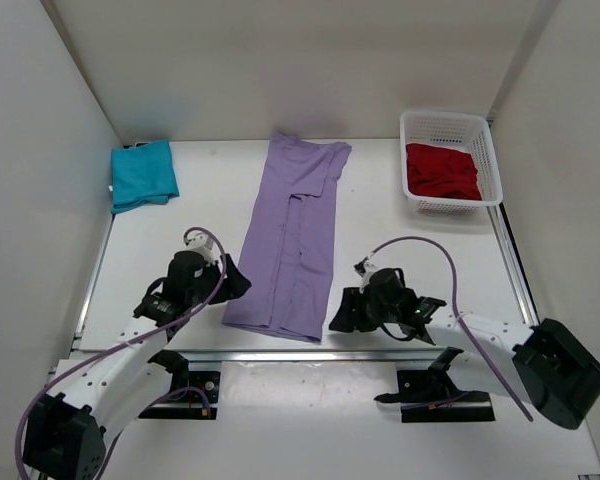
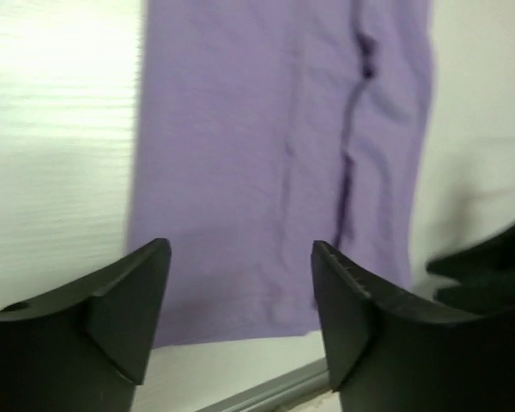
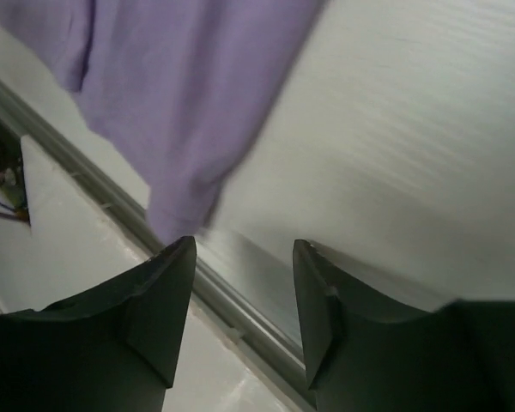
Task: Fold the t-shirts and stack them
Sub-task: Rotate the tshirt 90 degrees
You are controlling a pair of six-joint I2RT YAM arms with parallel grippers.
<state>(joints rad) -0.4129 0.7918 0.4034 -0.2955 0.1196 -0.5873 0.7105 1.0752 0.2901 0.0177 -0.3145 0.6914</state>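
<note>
Lavender t-shirt (image 1: 290, 240) lies on the counter (image 1: 420, 260) as a long strip, sleeves already folded in, running from 12 o'clock down to the near hem at 6. Teal t-shirt (image 1: 143, 174) sits folded at about 10 o'clock by the left wall. Red t-shirt (image 1: 442, 170) is bunched in the white basket (image 1: 485, 150) at 2 o'clock, not yet folded.

Left hand (image 2: 240, 296) hovers over the hem's left corner, fingers spread, nothing between them. Right hand (image 3: 245, 292) hangs just off the hem's right corner, fingers parted, also holding nothing; only bare counter and the metal rail (image 3: 232, 300) show in its gap.

Step in hand, as I judge it: pinch both hem corners and fold the strip toward 12.

Notes for doing it well:
- Bring the right hand in toward 9 so cloth sits between its fingers.
- Pinch both layers at each corner.
- Lift both together, carry level, keep the hem taut so edges line up.
</note>
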